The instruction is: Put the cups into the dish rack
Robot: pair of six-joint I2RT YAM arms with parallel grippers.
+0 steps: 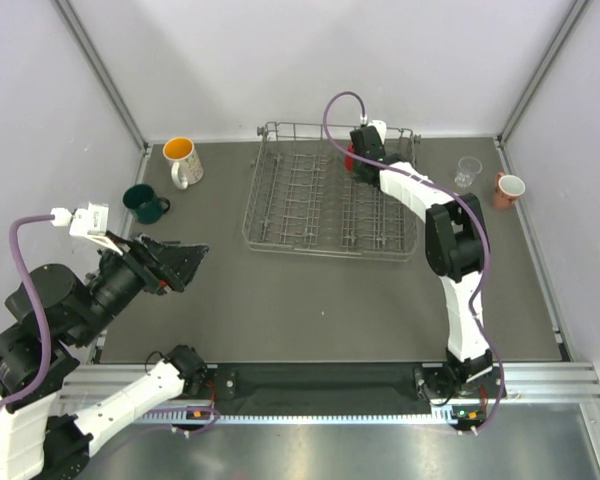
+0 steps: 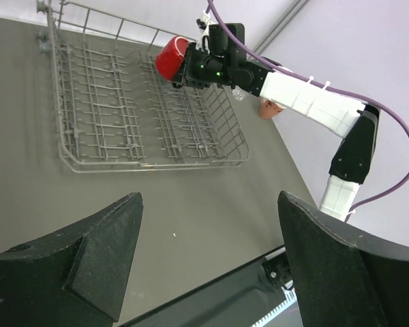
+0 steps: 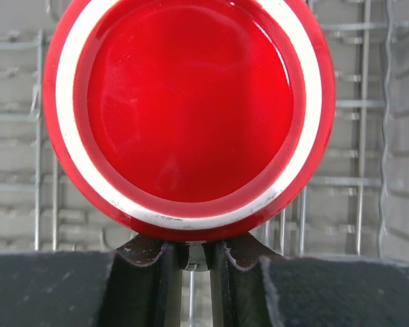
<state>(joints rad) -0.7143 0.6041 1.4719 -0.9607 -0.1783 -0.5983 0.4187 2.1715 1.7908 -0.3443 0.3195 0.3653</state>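
Observation:
The grey wire dish rack (image 1: 310, 200) stands at the back middle of the table. My right gripper (image 1: 358, 156) hangs over its far right part, shut on the red mug (image 1: 348, 158). In the right wrist view the mug's base (image 3: 189, 102) faces the camera above the rack wires (image 3: 13, 143), and the gripper (image 3: 189, 257) pinches a part under it. The white speckled mug (image 1: 182, 160) and dark green mug (image 1: 145, 203) stand at the far left. The clear glass (image 1: 468, 172) and pink mug (image 1: 507, 188) stand at the far right. My left gripper (image 1: 188, 256) is open and holds nothing.
The left wrist view looks across the bare mat (image 2: 191, 204) to the rack (image 2: 143, 116), the red mug (image 2: 170, 60) and the right arm (image 2: 307, 105). Walls enclose the table on three sides. A metal rail (image 1: 320, 385) runs along the near edge.

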